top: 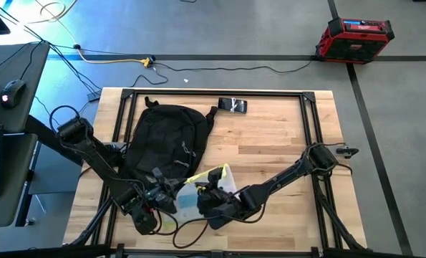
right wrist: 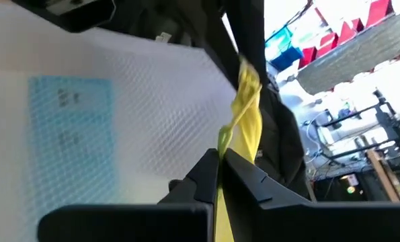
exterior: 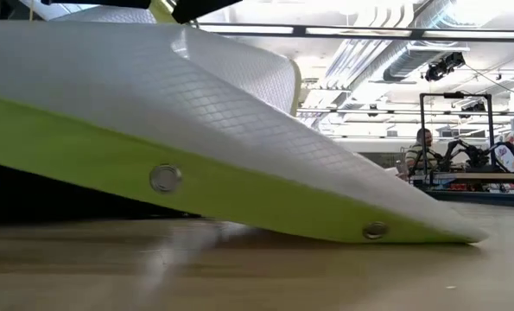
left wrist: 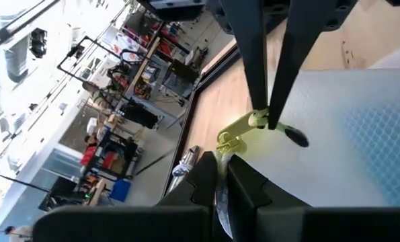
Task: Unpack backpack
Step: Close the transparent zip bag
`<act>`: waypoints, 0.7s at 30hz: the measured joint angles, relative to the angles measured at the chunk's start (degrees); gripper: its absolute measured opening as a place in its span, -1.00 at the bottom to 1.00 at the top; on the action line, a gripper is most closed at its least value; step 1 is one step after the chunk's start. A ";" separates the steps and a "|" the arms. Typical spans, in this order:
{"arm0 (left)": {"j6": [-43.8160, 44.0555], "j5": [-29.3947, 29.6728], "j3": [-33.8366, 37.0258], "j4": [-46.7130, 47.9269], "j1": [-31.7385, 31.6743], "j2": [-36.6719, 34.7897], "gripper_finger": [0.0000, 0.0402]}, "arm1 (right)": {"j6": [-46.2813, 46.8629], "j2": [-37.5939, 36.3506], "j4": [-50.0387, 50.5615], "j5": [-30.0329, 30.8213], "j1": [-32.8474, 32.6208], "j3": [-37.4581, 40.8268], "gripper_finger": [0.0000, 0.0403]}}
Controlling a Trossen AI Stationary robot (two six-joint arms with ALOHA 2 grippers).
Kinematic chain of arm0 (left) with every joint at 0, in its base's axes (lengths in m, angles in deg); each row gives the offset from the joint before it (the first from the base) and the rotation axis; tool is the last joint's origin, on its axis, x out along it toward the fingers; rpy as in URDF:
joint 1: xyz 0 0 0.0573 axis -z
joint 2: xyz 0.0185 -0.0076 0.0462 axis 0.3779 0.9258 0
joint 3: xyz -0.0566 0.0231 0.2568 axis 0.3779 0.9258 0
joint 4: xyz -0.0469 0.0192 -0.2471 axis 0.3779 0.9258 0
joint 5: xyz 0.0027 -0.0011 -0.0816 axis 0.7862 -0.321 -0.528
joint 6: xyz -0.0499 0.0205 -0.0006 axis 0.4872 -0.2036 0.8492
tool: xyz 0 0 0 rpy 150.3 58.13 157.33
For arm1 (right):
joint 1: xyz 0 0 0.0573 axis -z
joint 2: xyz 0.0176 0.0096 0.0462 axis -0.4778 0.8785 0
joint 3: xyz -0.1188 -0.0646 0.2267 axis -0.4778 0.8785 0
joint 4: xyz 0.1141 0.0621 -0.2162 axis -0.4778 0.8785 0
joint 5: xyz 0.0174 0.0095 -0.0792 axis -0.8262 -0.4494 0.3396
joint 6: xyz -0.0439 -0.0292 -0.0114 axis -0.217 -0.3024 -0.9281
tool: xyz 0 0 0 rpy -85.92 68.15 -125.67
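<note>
My right gripper [right wrist: 218, 168] is pinching narrow on the yellow-green edge of the mesh pouch [top: 198, 193]. My left gripper [left wrist: 216, 178] is clamping narrow on the same yellow trim from the other side, its fingers meeting the right gripper's at the pouch. Both are working at 6 o'clock on the table [top: 270, 136]. The backpack [top: 166, 140] is lying flat toward 10 o'clock, its lower end touching the pouch. A phone [top: 233, 105] is sitting at 12 o'clock.
</note>
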 joint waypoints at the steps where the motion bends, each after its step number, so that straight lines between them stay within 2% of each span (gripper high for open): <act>1: -0.34 0.07 0.00 0.00 0.17 0.01 -1.00 | 0.88 0.00 0.65 -0.21 0.27 0.00 -1.00; 7: -2.62 2.04 0.00 -0.52 0.67 1.09 -1.00 | 7.46 -0.33 7.51 -0.53 2.71 0.00 -1.00; 17: -5.07 6.15 -0.09 -2.03 2.86 1.20 -1.00 | 16.59 -3.01 23.12 8.26 2.82 0.18 -1.00; 21: -5.71 8.21 -0.09 -2.16 3.76 1.20 -1.00 | 19.92 -3.84 30.16 6.88 2.50 0.20 -1.00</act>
